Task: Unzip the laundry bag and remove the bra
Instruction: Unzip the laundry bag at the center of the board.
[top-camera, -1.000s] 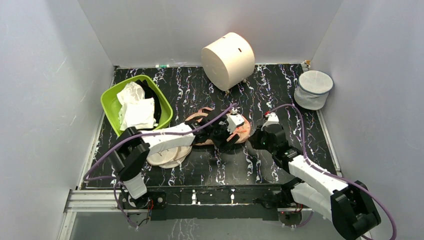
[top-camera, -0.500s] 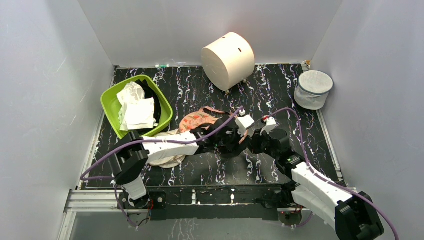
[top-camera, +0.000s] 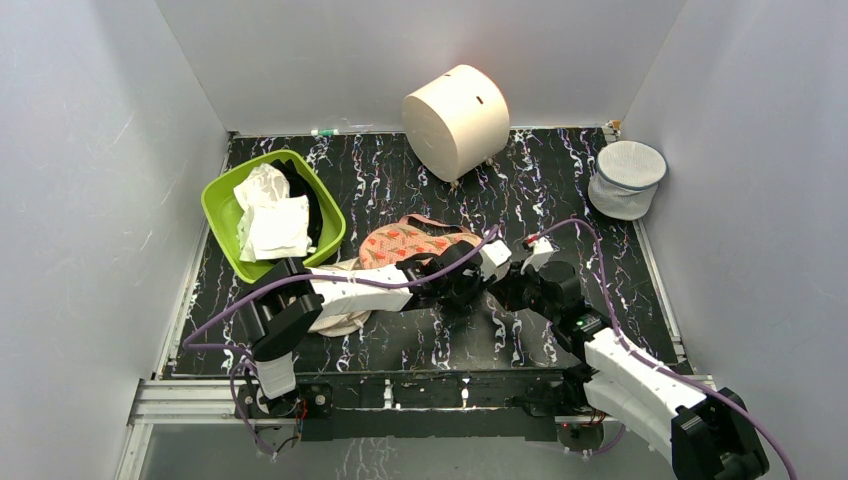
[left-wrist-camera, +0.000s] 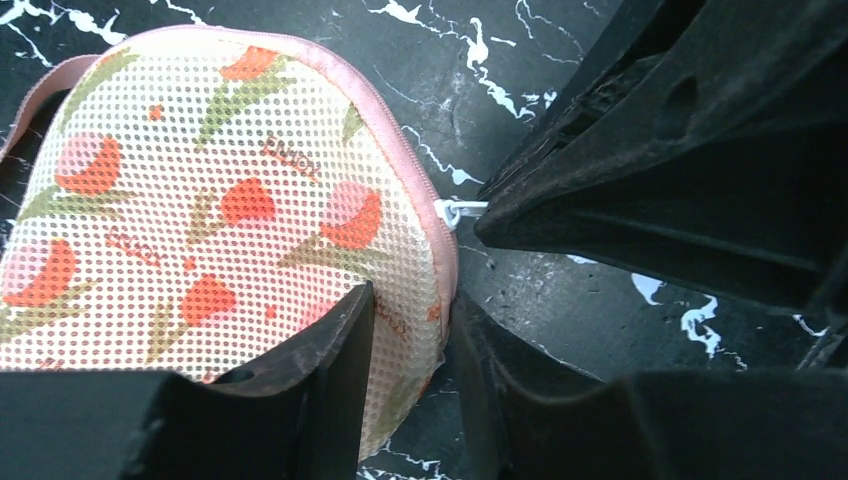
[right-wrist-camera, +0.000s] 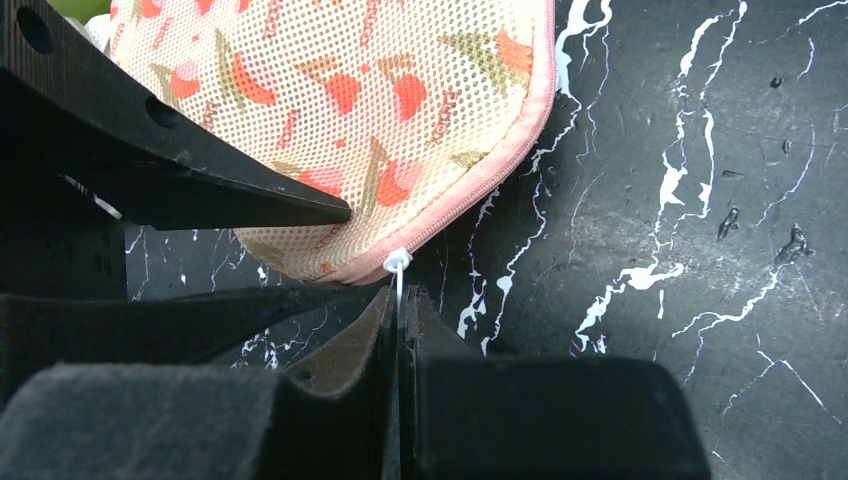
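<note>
Jaws of the right gripper pinch the white zipper pull while the left gripper, wide a second ago, has narrowed seemingly onto the rim of the laundry bag mid-table, bracing it for unzipping.

The laundry bag is a peach mesh case printed with orange-red flowers and edged with a pink zipper, closed along the rim that shows. Its rounded end sits between the left gripper's fingers. Its small white zipper pull is pinched in the right gripper's tips.
</note>
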